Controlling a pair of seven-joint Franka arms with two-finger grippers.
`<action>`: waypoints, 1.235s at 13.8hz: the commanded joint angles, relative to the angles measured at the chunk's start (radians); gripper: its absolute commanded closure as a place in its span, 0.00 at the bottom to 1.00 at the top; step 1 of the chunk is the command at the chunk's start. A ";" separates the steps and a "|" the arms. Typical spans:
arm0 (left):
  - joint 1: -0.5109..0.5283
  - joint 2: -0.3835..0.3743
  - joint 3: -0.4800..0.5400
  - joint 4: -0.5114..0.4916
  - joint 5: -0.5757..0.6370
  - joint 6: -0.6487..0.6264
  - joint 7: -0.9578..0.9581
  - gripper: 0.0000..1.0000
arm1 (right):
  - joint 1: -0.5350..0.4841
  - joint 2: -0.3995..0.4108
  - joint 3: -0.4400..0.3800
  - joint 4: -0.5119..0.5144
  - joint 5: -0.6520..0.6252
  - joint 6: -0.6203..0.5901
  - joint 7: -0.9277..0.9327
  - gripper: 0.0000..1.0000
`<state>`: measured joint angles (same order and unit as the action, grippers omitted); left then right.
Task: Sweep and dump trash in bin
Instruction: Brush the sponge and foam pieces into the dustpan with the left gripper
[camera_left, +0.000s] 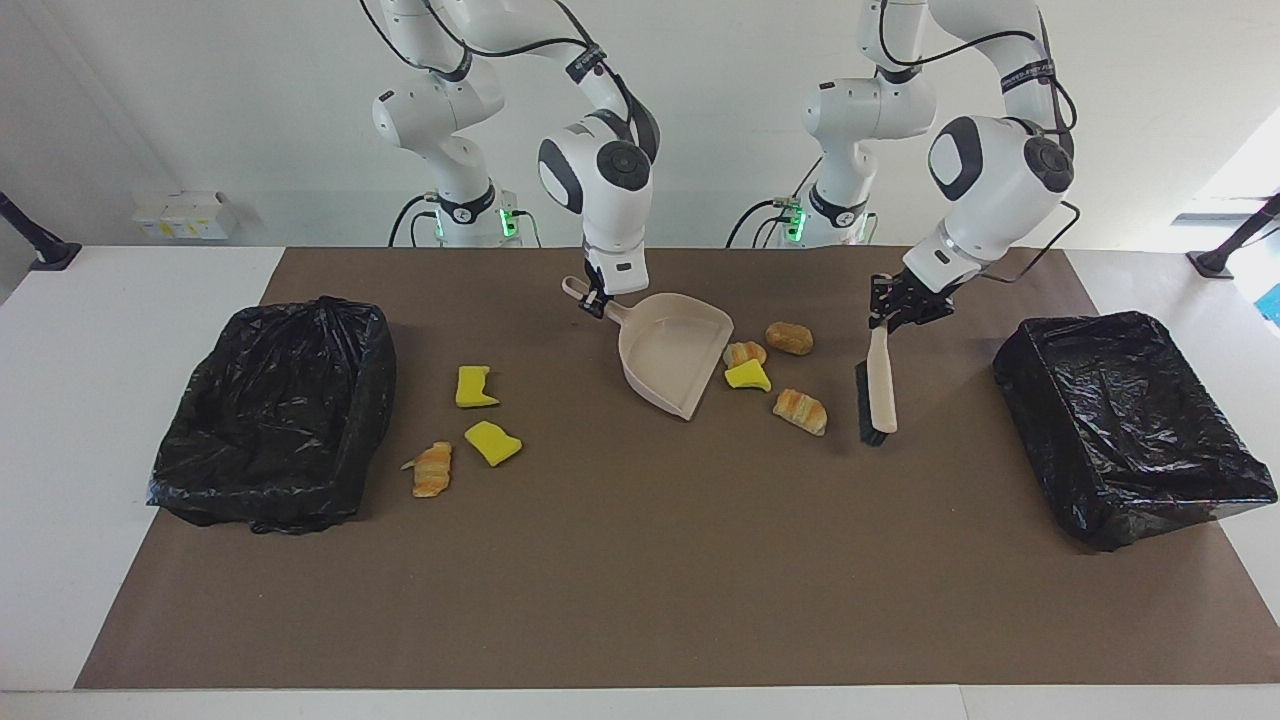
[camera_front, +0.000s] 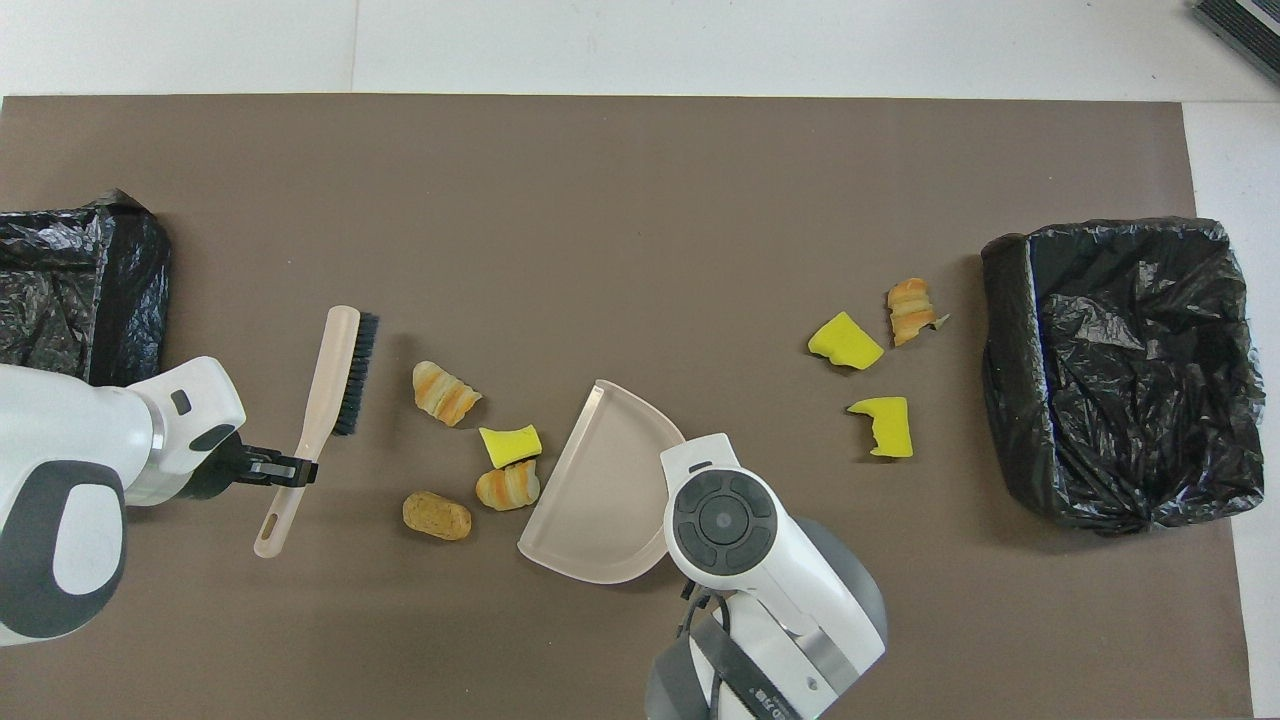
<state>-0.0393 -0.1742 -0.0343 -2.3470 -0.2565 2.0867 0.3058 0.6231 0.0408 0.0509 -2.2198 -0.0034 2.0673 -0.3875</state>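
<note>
My right gripper (camera_left: 592, 300) is shut on the handle of the beige dustpan (camera_left: 672, 350) (camera_front: 600, 495), which rests on the brown mat. Its open edge faces a cluster of trash: a striped bread piece (camera_left: 744, 352) (camera_front: 508, 485) and a yellow sponge chunk (camera_left: 748, 376) (camera_front: 510, 443) lie just short of the edge. Another bread piece (camera_left: 800, 410) (camera_front: 445, 392) and a brown bun (camera_left: 789, 338) (camera_front: 437, 515) lie a little apart. My left gripper (camera_left: 890, 312) (camera_front: 290, 470) is shut on the handle of the brush (camera_left: 877, 385) (camera_front: 338, 375), held slanting beside the cluster toward the left arm's end.
Two yellow sponge chunks (camera_left: 475, 387) (camera_left: 492, 443) and a bread piece (camera_left: 432, 469) lie beside the black-lined bin (camera_left: 275, 415) (camera_front: 1120, 370) at the right arm's end. A second black-lined bin (camera_left: 1130, 425) (camera_front: 80, 290) stands at the left arm's end.
</note>
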 joint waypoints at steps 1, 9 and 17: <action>-0.004 0.061 -0.012 0.020 0.014 0.047 0.018 1.00 | 0.004 0.031 0.004 0.015 -0.010 0.028 0.038 1.00; -0.212 0.044 -0.016 -0.021 0.026 0.021 -0.101 1.00 | 0.027 0.030 0.009 0.011 -0.010 0.043 0.003 1.00; -0.503 0.028 -0.018 -0.045 0.016 0.013 -0.345 1.00 | 0.037 0.019 0.009 -0.001 -0.017 0.045 -0.113 1.00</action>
<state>-0.4632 -0.1172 -0.0641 -2.3682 -0.2505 2.1185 0.0229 0.6556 0.0499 0.0541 -2.2175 -0.0039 2.0976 -0.4747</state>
